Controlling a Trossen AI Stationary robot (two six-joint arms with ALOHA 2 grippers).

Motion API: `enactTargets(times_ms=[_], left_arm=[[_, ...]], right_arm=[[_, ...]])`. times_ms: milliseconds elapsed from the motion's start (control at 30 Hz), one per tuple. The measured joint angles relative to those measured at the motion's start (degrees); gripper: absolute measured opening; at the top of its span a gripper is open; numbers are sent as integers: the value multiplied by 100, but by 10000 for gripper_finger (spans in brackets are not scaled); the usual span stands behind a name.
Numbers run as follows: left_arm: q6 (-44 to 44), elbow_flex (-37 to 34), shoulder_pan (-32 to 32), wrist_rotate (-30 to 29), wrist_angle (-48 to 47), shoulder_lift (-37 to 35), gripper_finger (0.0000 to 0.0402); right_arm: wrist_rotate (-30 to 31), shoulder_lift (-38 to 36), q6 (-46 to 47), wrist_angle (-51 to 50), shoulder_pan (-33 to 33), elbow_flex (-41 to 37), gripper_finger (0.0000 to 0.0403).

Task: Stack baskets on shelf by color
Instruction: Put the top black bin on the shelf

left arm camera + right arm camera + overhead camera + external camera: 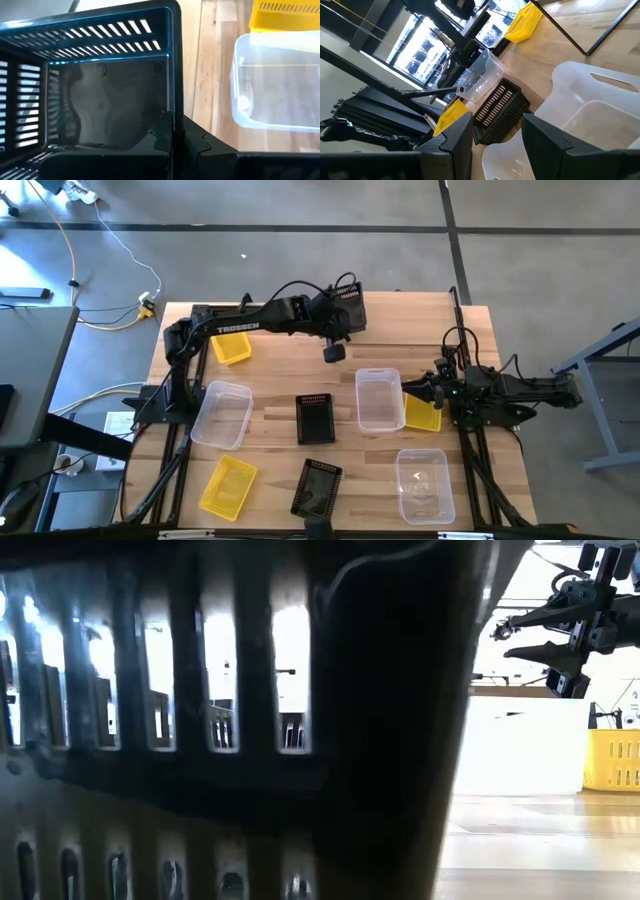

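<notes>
Over on the left side of the bench (275,405), a yellow basket (231,347) lies under the left arm, a clear tub (222,415) sits near the edge, and a second yellow basket (228,486) rests at the front. Next along, the left tool (345,305) is raised over the far middle, pinching the rim of a black basket (95,90) between its fingers (165,132). Below it, two more black baskets lie flat, one mid-bench (316,419) and one at the front (317,487). Just right of centre stands another clear tub (379,397), touching a third yellow basket (422,411). A third clear tub (424,483) sits at the front right. On the right, the right tool (436,385) hovers over that yellow basket, its fingers (450,142) spread and holding nothing.
</notes>
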Motion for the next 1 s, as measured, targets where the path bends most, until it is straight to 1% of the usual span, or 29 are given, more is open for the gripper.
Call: enactTargets(times_ms=[733, 1000], left_arm=[[4, -2, 1, 22, -223, 9, 0], [0, -4, -37, -7, -166, 11, 0]], right_arm=[[2, 0, 48, 0, 2, 0, 153], [2, 0, 46, 0, 0, 0, 153]])
